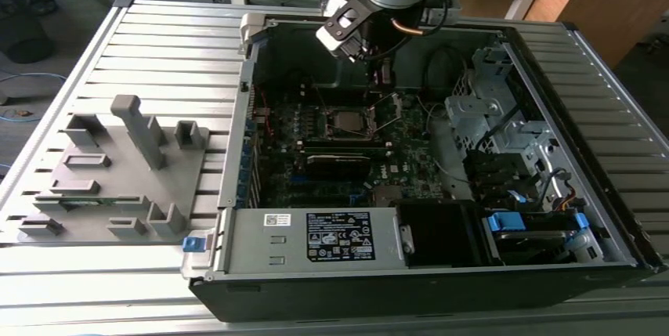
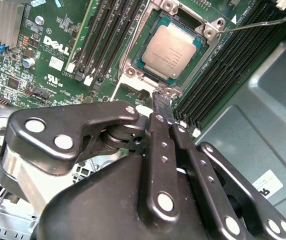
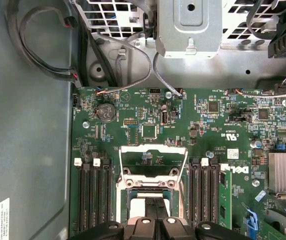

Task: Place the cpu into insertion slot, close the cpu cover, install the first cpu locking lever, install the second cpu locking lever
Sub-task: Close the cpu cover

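the cpu (image 2: 170, 50) already sat in the insertion slot (image 2: 133, 67), mid-motherboard (image 3: 223, 125). the cpu cover (image 3: 153, 150) stood open and a locking lever (image 2: 255, 22) looked unlatched, so closing and both levers remained. the pincer (image 2: 160, 100), pressed together and seemingly empty, hovered at the slot's edge.

**Green board, black claw, silver metal**

The motherboard (image 3: 133, 110) is deep green, dotted with small black chips. Long black memory slots (image 2: 105, 37) with white end clips line it. The cpu (image 2: 172, 51) has a dull silver-grey top and a green edge. The cpu cover (image 3: 153, 148) is bare silver. The claw (image 2: 160, 102) is matt black with shiny silver rivets. In the exterior view the worktop (image 1: 168, 46) is pale grey and ribbed, the fixture tray (image 1: 115, 171) is plain grey, and a blue tab (image 1: 504, 222) shows.
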Robot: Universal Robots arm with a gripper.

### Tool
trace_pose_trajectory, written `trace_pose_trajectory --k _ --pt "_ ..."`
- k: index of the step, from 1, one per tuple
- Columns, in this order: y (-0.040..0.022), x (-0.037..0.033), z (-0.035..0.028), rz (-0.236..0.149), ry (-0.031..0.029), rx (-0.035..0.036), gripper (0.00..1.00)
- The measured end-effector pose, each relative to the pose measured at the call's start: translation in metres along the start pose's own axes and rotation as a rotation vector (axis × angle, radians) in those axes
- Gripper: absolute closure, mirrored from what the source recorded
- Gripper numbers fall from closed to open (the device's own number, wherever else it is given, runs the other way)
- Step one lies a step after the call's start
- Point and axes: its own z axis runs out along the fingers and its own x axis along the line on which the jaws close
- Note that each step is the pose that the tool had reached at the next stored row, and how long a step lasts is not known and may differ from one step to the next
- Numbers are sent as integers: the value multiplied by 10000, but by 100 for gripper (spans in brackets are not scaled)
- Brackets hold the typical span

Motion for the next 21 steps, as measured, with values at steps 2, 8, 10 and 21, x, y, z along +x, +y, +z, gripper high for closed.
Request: trace_pose_trajectory --k 2,8,10,21 --pt "6 0 0 -2 0 -1 89" --pt "45 0 1 0 1 0 89" --pt "56 0 2 0 1 0 89" --pt "85 1 3 0 1 0 89"
